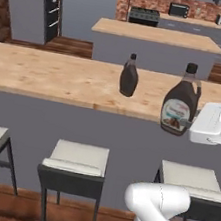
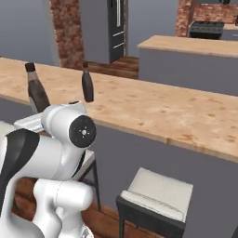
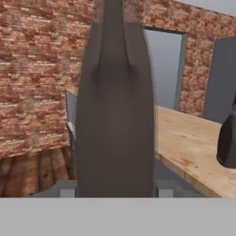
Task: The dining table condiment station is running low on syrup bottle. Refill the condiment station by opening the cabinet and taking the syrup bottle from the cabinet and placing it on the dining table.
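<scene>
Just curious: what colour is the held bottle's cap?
Black, clearest in the left base view: syrup bottle.

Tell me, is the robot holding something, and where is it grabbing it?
Yes. The hand holds the syrup bottle by the lower part of its body, at the near edge of the dining table.
</scene>
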